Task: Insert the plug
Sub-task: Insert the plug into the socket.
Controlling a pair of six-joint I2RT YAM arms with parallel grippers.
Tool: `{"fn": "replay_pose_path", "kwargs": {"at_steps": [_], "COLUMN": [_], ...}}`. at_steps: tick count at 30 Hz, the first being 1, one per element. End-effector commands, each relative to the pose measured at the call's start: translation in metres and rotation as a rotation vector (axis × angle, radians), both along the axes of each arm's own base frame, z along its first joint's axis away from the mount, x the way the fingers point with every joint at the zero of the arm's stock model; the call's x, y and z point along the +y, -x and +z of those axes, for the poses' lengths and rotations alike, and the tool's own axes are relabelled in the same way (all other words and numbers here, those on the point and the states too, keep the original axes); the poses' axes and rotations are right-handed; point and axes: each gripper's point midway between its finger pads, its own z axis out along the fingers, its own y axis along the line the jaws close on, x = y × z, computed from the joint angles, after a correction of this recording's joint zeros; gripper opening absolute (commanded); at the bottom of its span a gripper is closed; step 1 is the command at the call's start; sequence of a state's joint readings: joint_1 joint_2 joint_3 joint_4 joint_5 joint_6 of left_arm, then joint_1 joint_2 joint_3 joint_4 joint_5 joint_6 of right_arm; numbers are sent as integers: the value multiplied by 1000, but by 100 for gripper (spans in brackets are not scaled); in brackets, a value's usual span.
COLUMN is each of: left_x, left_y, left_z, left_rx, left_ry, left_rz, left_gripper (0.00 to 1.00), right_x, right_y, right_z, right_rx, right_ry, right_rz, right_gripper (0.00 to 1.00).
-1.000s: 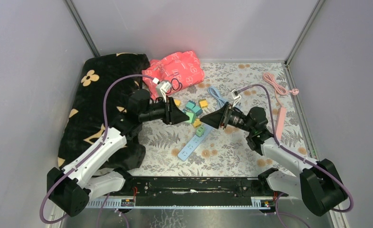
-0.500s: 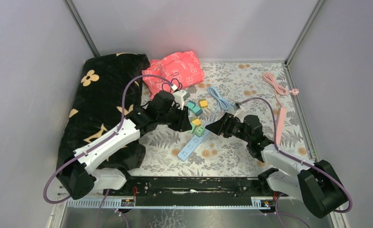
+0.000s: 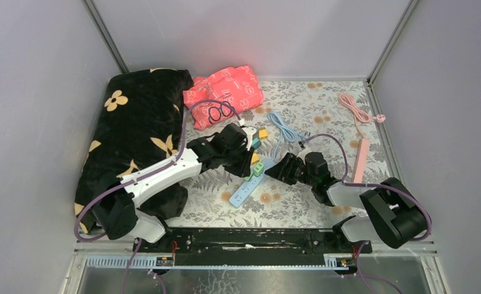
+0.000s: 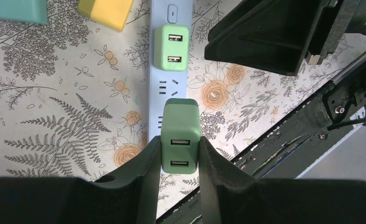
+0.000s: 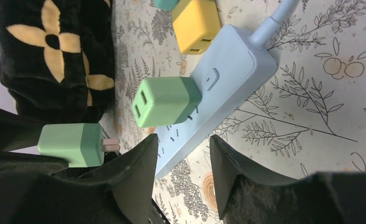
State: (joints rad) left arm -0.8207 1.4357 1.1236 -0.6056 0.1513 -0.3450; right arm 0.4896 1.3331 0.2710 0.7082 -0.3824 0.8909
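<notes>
My left gripper [image 4: 180,145] is shut on a green plug [image 4: 181,134], its two USB ports facing the camera. It hangs just above the light blue power strip [image 4: 168,89], over free sockets. From the right wrist the held plug [image 5: 71,144] shows its prongs pointing at the strip [image 5: 232,74], apart from it. A second green plug [image 5: 164,101] sits in the strip near its switch. My right gripper [image 5: 183,142] is open and low over the strip's side edge, holding nothing. From above, both grippers [image 3: 250,160] [image 3: 276,170] meet over the strip [image 3: 241,193].
Yellow [image 5: 197,21] and teal [image 4: 17,9] plugs lie loose beyond the strip. A black flowered cushion [image 3: 133,122] fills the left side and a red bag [image 3: 225,89] lies at the back. A pink power strip [image 3: 361,156] lies at the right, with its cable.
Both arms came down to the blue strip. The left carried the green plug down over it. The right gripper's jaws narrowed a little.
</notes>
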Motion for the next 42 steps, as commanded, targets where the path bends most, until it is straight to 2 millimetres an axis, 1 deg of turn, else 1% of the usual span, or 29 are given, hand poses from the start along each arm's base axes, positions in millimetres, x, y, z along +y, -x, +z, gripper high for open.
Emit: {"fn": "replay_pose_path", "kwargs": {"at_steps": [1, 4, 8, 19, 24, 26, 29, 33, 42], "left_x": [-4, -8, -8, -9, -11, -11, -13, -14, -11], "left_y": [-5, -4, -7, -12, -15, -17, -18, -20, -23], "left_z": [-1, -6, -13, -23, -25, -26, -27, -29, -42], "left_rx": [-23, -15, -10, -8, -14, -17, -19, -18, -24], "left_ry": [-50, -64, -104, -162, -171, -175, -181, -188, -240], "left_rz": [-8, -14, -8, -8, -13, -13, -15, -13, 4], "left_gripper": [0, 0, 0, 0, 0, 0, 0, 0, 0], "right_x": [10, 12, 14, 21, 21, 20, 19, 18, 18], "right_y": [-7, -6, -7, -4, -2, -1, -1, -1, -1], "right_z": [6, -3, -12, -32, -42, -44, -45, -46, -47], "right_rx": [-33, -8, 15, 66, 100, 105, 111, 112, 112], "right_ry": [-48, -43, -32, -21, -5, -1, 11, 32, 49], "right_rz": [-8, -8, -13, -9, -15, -16, -20, -20, -18], "right_gripper": [51, 47, 44, 38, 33, 30, 28, 28, 27]}}
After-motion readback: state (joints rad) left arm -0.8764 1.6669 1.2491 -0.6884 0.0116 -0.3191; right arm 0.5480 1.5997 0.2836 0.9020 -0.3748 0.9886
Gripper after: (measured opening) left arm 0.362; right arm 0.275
